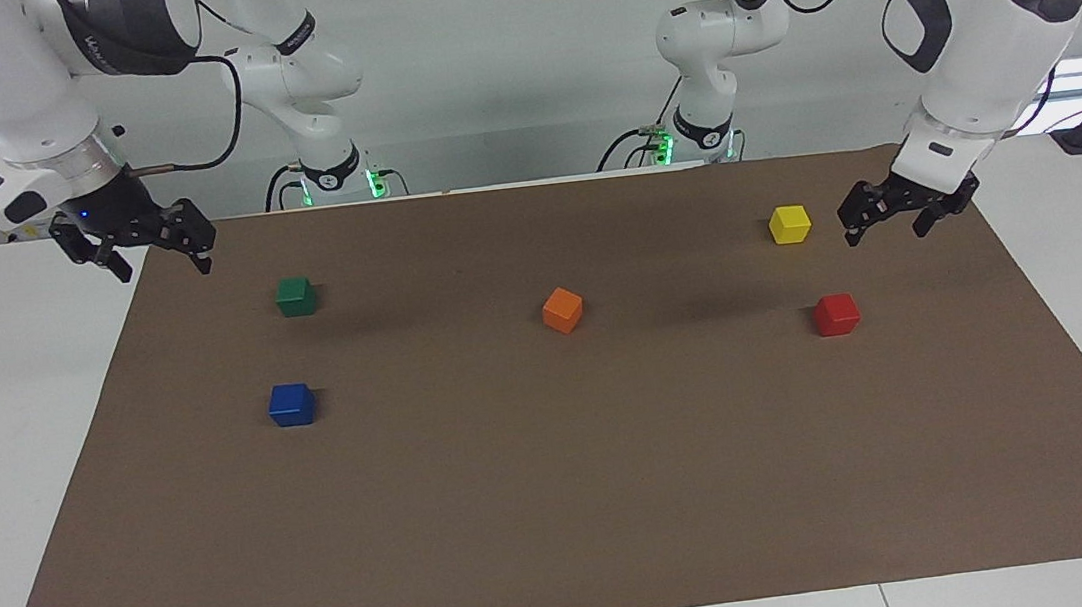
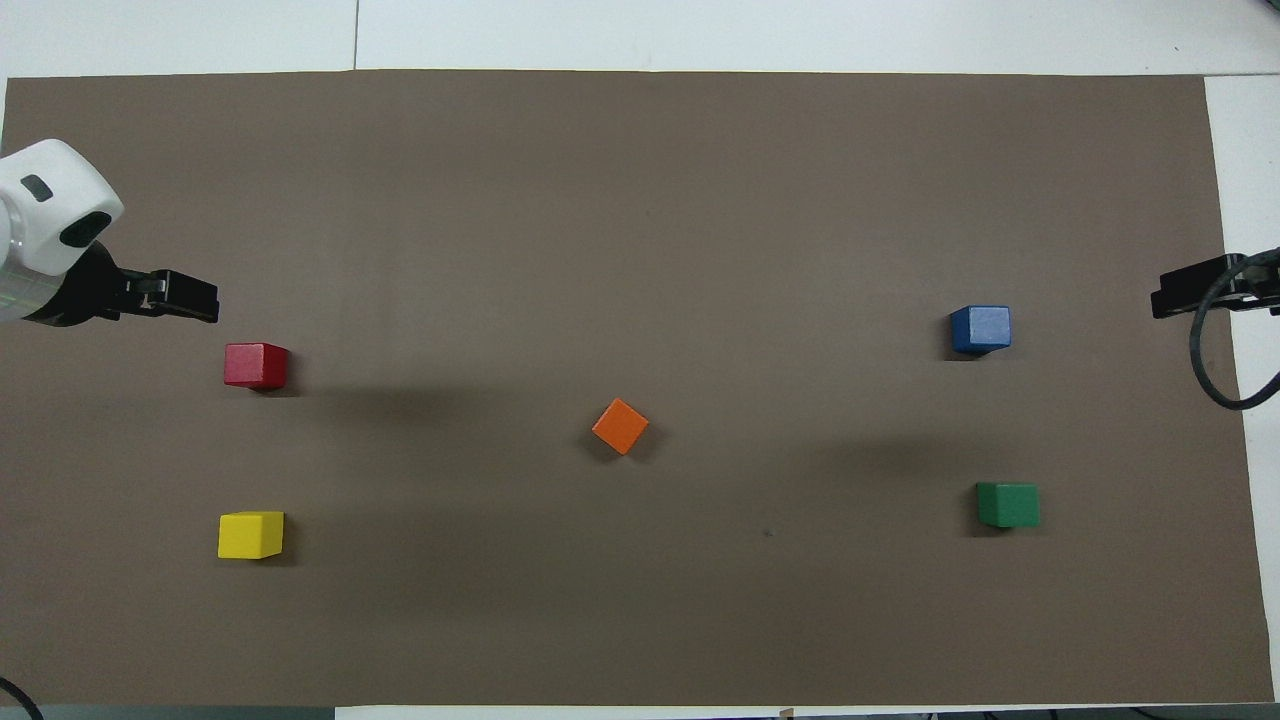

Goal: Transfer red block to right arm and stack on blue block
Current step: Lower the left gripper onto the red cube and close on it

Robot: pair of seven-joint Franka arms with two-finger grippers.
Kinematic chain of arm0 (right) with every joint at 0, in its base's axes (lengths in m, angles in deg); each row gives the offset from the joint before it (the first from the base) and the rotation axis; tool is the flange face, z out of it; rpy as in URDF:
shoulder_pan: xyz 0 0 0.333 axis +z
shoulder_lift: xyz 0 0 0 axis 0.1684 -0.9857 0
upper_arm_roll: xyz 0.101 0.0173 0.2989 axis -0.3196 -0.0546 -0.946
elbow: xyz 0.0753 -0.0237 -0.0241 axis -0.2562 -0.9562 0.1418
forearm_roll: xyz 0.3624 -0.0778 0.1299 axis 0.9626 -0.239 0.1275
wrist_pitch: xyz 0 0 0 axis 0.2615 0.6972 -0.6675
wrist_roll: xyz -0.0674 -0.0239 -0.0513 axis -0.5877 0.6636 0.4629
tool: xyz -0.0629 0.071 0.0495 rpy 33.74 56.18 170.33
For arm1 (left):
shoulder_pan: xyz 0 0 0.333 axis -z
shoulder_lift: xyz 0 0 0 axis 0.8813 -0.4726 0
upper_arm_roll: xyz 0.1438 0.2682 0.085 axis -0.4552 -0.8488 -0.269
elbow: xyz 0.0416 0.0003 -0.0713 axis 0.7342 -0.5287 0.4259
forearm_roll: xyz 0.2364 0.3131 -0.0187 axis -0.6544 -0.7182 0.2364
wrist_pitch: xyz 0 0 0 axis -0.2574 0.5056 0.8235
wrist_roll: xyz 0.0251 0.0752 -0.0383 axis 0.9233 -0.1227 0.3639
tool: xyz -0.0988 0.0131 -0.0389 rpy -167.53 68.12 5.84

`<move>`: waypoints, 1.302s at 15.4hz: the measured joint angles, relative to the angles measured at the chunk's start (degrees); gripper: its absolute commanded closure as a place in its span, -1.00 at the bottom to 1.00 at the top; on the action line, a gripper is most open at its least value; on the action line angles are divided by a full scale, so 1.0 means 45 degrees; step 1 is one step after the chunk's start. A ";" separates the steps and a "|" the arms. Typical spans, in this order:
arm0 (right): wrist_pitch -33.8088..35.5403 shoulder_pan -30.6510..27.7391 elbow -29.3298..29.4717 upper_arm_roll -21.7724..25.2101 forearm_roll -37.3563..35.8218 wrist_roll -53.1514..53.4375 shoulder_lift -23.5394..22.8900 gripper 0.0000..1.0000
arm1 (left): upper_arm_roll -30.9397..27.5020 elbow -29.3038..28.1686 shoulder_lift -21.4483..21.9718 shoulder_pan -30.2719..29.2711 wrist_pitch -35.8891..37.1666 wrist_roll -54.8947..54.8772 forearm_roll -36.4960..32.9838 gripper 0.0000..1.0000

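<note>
Bare mat rings the red block (image 1: 836, 314) on every side, the yellow block (image 1: 789, 223) standing well apart nearer the robots and the orange block (image 1: 562, 309) well apart toward mid-bench.

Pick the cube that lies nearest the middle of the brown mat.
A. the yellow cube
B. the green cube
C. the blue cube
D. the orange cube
D: the orange cube sits alone near the middle of the brown mat, while the other cubes lie toward the two arms' ends of the table.
</note>
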 measured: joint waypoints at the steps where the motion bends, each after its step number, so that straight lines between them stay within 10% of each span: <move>1: 0.0000 0.0008 0.0000 -0.0007 0.0000 0.0000 0.0000 -1.00 | -0.0037 -0.0325 -0.0062 -0.0003 -0.0385 -0.0227 0.0000 -1.00; 20: 0.0146 0.0039 -0.0547 -0.0139 0.0008 -0.0001 0.0209 -1.00 | -0.0831 -0.3687 -0.1014 -0.0003 -0.4615 0.0804 0.0000 -1.00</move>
